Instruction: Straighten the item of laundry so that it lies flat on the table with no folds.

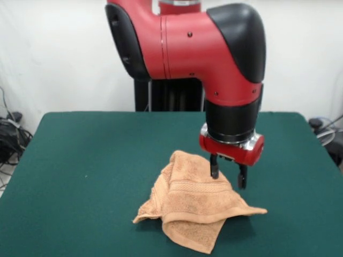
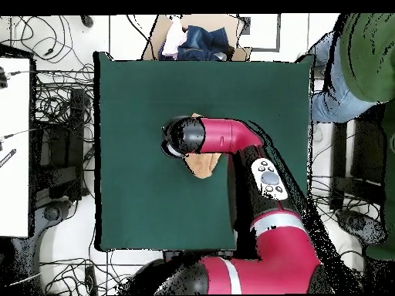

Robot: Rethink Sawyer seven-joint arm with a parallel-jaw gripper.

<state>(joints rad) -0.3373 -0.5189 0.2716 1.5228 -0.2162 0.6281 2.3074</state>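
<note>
The item of laundry [image 1: 187, 206], an orange-tan towel, lies crumpled and folded over itself on the green table [image 1: 80, 160], right of centre and toward the front edge. One woven band shows across its middle. My gripper [image 1: 228, 176] hangs over the towel's upper right part, open, with one fingertip [image 1: 214, 172] in the air above the cloth and the other off its right edge. Nothing sits between the fingers. In the overhead view the arm's wrist [image 2: 183, 137] covers the gripper, and only a corner of the towel [image 2: 204, 164] peeks out on the table [image 2: 139, 116].
An open cardboard box [image 2: 197, 38] with clothes stands beyond the table's far edge in the overhead view. A person [image 2: 362, 62] is at the top right corner. Cables [image 2: 54, 131] and a white desk [image 2: 15, 139] lie along the left side.
</note>
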